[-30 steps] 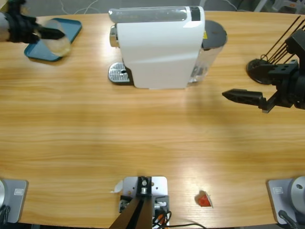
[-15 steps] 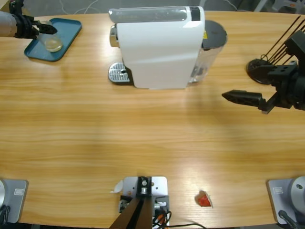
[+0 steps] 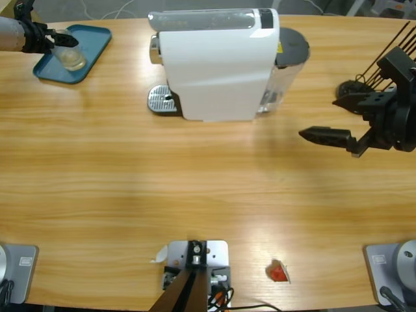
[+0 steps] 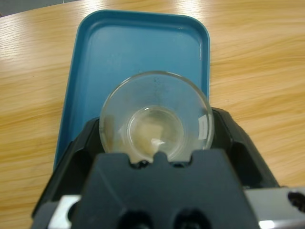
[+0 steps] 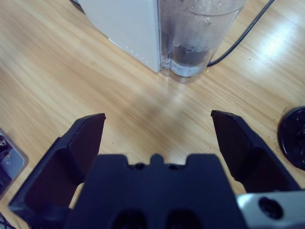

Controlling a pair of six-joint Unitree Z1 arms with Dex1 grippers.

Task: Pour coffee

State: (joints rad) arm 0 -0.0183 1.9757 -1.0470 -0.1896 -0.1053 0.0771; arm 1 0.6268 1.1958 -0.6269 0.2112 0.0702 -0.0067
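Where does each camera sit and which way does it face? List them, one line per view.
High view: fixed overhead, looking down on the table, coffee machine and both arms.
Left wrist view: looks along the left gripper at the glass over the blue tray.
Right wrist view: looks past the open right gripper at the water tank.
Shared: glass and tray, left wrist and high views.

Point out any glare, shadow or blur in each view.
High view: pale glare streaks the long wooden table near the bottom middle, and a soft shadow lies in front of the white boxy coffee machine. Left wrist view: the clear round glass is sharp, the black left gripper body blurred. Right wrist view: a bright glare patch at upper right.
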